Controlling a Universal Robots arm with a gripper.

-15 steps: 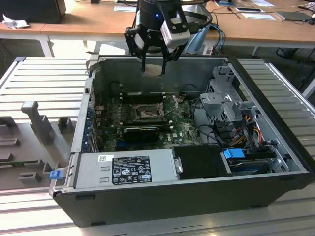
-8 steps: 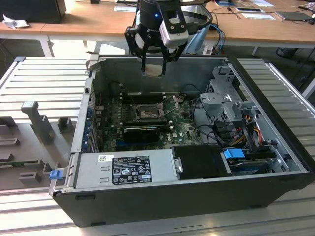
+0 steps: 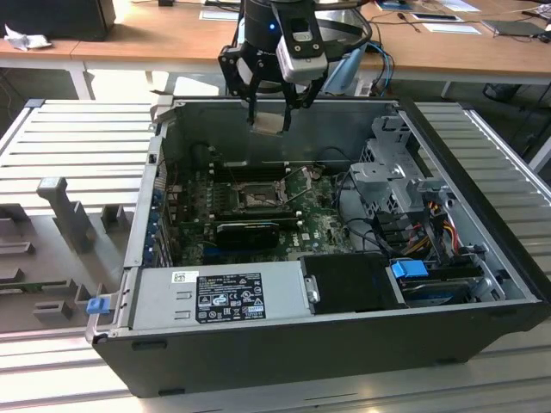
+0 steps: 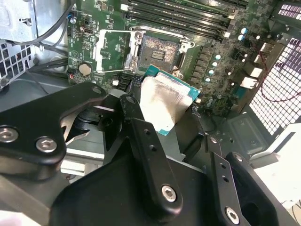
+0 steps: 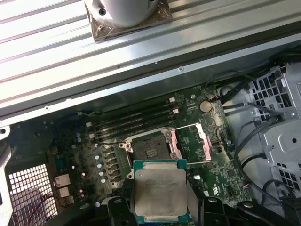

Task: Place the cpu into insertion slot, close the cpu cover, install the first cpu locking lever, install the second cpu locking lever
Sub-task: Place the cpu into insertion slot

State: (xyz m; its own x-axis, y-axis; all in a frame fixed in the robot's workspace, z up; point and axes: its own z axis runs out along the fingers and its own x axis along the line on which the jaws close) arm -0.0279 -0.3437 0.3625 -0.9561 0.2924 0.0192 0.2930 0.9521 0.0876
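My gripper (image 3: 269, 120) hangs above the open computer case, shut on the cpu (image 3: 269, 124), a flat square chip with a pale silvery top. In both wrist views the cpu (image 4: 165, 104) (image 5: 160, 190) sits between the black fingers (image 4: 136, 127), held by two opposite edges. Below it on the green board lies the insertion slot (image 3: 258, 200) (image 4: 157, 49) (image 5: 150, 148), its pin field bare. The cpu cover (image 5: 189, 143) (image 4: 112, 52) is swung open beside the slot. Thin wire levers (image 5: 186, 127) stand raised near the cover.
A long black ribbed heatsink (image 3: 247, 232) lies in front of the slot, with memory slots (image 3: 245, 170) behind it. The power supply (image 3: 219, 297) fills the case's front. A drive cage (image 3: 396, 181) and cables are on the exterior view's right. Case walls (image 3: 159, 163) surround the board.
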